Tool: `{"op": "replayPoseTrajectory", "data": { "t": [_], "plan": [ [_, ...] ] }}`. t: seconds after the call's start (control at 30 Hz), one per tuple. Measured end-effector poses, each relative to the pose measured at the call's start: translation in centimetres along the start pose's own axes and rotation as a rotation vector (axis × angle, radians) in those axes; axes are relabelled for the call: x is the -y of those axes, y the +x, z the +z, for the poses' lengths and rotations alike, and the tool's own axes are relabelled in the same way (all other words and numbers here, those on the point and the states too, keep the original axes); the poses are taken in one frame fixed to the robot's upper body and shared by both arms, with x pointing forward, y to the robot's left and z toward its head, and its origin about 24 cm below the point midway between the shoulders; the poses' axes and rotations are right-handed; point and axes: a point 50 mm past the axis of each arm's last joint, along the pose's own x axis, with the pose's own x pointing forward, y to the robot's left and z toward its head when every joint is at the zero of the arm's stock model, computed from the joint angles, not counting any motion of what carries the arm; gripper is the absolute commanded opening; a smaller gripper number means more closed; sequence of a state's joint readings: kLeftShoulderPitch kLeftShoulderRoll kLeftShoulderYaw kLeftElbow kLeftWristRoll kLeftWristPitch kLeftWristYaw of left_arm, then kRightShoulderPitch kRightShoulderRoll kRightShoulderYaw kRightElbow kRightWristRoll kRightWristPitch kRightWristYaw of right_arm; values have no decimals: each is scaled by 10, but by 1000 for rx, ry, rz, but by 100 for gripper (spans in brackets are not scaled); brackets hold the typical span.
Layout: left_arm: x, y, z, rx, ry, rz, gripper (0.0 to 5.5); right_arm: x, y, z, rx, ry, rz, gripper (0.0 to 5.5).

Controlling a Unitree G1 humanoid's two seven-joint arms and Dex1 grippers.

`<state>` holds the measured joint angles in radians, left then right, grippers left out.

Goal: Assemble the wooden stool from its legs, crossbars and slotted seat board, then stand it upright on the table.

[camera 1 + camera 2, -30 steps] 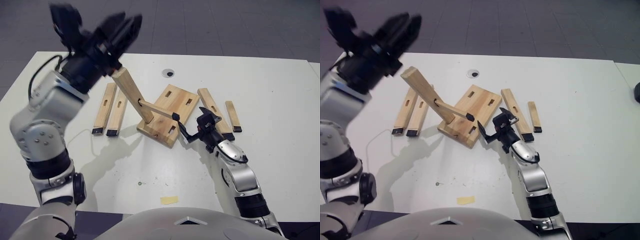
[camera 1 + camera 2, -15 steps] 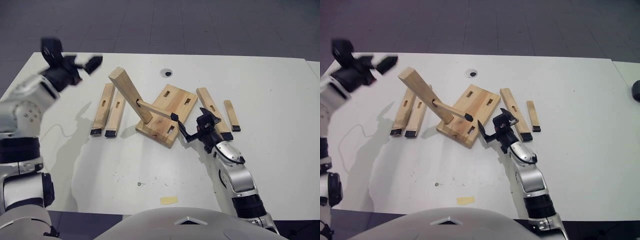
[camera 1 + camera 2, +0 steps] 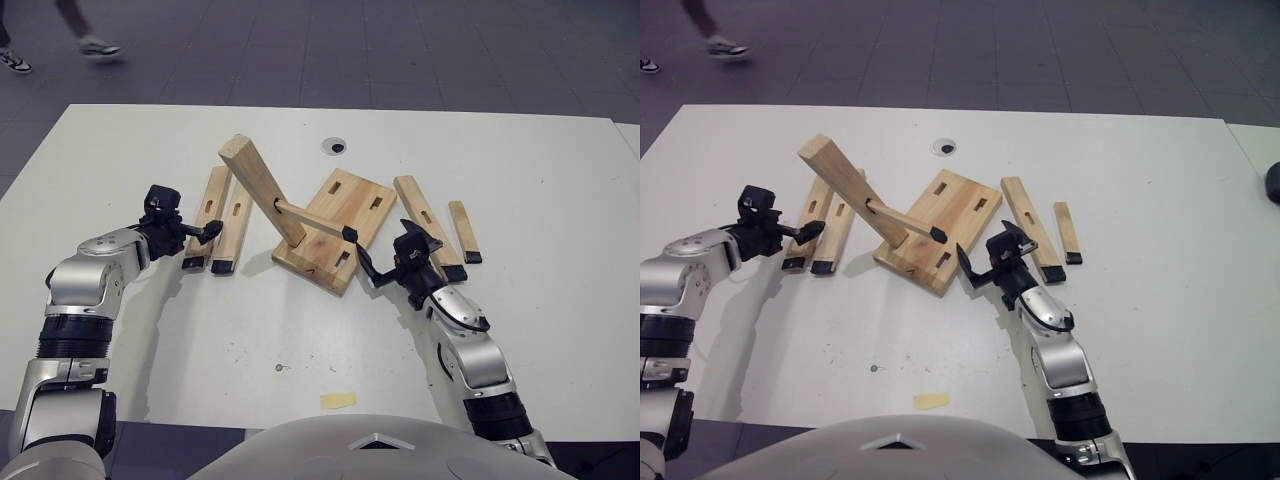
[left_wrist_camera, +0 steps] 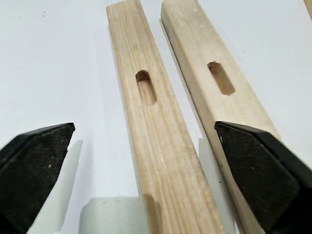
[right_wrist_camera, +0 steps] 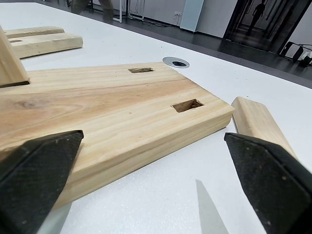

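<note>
Left pincer [image 4: 145, 126] is gaping over two pale slotted legs [image 4: 141, 92], their ends cropped. Right pincer [image 5: 154, 134] is sitting released by the grainy seat board [image 5: 122, 102].

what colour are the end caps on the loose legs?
Black end caps; best in left eye view.

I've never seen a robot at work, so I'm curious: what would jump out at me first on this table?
In the middle of the table, the seat board lies with one leg slanting up out of it and a crossbar jutting from that leg. The open left gripper sits at the ends of two loose legs, the open right gripper by the board's near edge.
</note>
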<state>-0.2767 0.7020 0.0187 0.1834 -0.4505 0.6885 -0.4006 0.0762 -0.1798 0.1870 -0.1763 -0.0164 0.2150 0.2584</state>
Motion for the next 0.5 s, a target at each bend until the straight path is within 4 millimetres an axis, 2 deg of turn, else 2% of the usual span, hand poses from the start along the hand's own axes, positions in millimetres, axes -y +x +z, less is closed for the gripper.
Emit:
{"op": "replayPoseTrajectory", "data": {
  "t": [0.13, 0.23, 0.5],
  "plan": [
    [-1, 1, -3, -17, 19, 2, 417, -1, 0, 0, 1, 5, -4, 540],
    [2, 3, -12, -69, 65, -41, 369, -1, 0, 0, 1, 7, -11, 540],
    [0, -5, -11, -146, 161, -131, 231, -2, -1, -2, -1, 18, -32, 540]
  ]
}}
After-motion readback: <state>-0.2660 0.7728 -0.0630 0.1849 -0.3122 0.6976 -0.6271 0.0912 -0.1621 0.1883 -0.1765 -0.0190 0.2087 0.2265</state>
